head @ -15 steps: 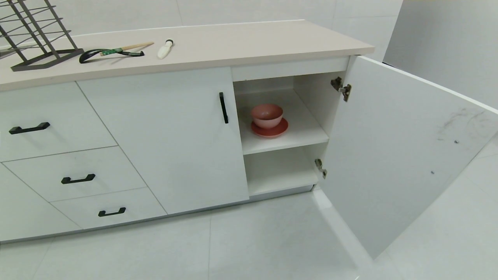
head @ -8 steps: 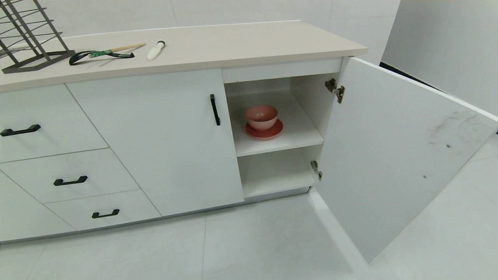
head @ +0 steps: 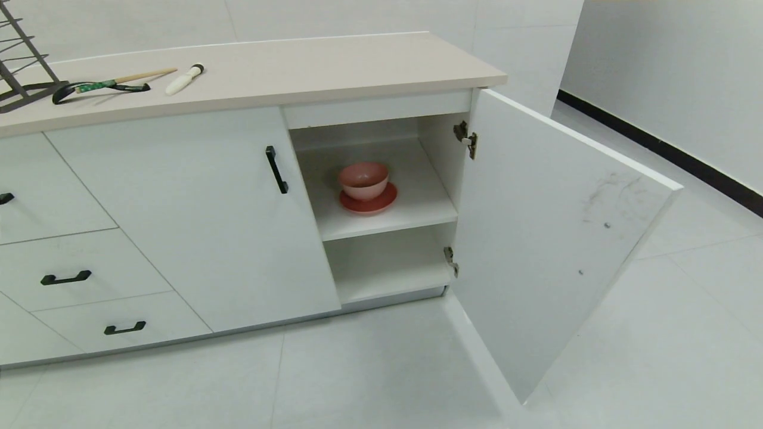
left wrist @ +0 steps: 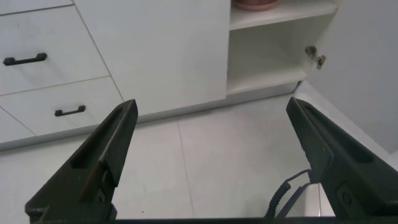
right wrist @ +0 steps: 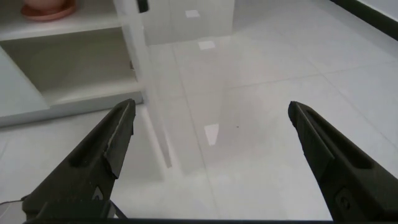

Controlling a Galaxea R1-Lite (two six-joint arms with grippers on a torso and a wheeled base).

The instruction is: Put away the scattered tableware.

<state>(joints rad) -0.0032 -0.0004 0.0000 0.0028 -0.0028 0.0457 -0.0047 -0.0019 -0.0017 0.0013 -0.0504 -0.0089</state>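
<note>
Black left tool (left wrist: pixel 210 106), right tool (right wrist: pixel 210 106): wide open, empty.

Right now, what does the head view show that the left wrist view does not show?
The head view adds the countertop with a wire rack, a wooden-handled utensil and a white-handled utensil, plus the upper hinge. The left wrist view adds the left pincer, open above the floor. Both share the red plate under the pink bowl, cut off at the wrist view's edge, the lower shelf, the lower hinge and two drawer handles.
</note>
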